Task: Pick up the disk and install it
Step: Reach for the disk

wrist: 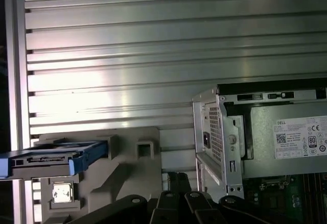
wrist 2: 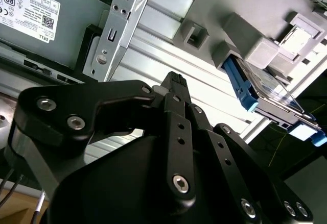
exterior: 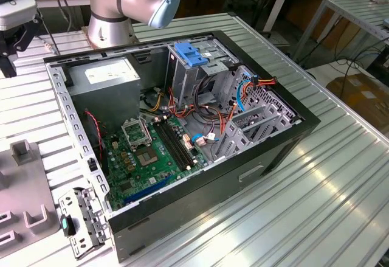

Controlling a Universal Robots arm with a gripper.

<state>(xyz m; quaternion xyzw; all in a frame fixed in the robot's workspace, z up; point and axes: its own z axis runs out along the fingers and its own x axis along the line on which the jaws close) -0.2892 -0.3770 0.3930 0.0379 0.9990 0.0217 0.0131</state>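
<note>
Hanging above the ribbed metal table (exterior: 316, 212), the gripper (wrist 2: 175, 79) was seen with its black fingers pressed together and nothing held between them. Beyond it, apart from the fingers, the disk (wrist 2: 265, 95) was lodged in a grey holder (wrist 2: 255, 45), its blue side rails showing and one end jutting past the holder's edge. The holder was set on the table beside the open computer case (exterior: 255, 166), near the corner taken up by the grey power box (wrist: 286, 137). Behind the case, the arm (exterior: 112, 11) was mounted.
</note>
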